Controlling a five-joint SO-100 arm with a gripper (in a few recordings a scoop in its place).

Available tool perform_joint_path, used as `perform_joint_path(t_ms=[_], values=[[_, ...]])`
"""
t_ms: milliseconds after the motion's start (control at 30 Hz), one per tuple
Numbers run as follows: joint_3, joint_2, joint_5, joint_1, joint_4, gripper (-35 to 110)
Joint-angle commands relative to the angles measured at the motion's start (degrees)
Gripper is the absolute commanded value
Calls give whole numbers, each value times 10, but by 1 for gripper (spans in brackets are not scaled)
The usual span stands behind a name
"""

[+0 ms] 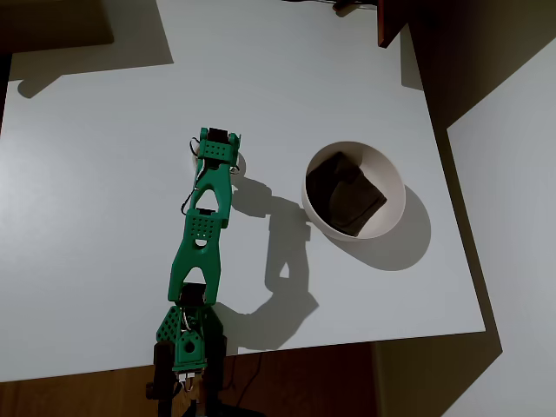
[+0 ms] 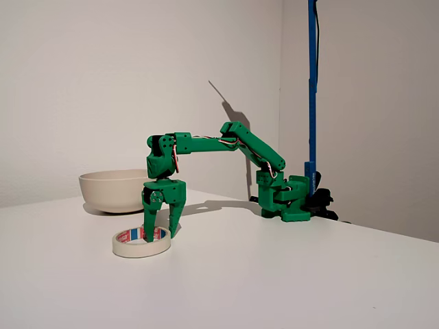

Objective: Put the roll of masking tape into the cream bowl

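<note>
The roll of masking tape (image 2: 141, 242) lay flat on the tabletop (image 2: 288, 274), well apart from the cream bowl (image 2: 114, 190). The green gripper (image 2: 163, 229) stood over it with its fingers (image 2: 150, 219) apart, apparently one tip inside the ring and one outside its rim. A clean grasp probably called for closing squarely on that wall, then lifting straight before swinging toward the bowl.

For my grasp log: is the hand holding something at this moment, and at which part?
No, nothing yet. In the fixed view the hand is down at the roll of masking tape, fingers straddling its right wall; the roll lies flat on the table.
</note>
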Motion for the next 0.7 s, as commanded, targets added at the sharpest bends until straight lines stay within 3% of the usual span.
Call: perform_joint_path(t_ms=[0, 133, 400, 667], values=[[-18, 13, 7, 2, -4, 8], [-18, 15, 3, 2, -8, -8], [-18, 43, 6, 0, -15, -8], [-18, 198, 10, -7, 35, -8]])
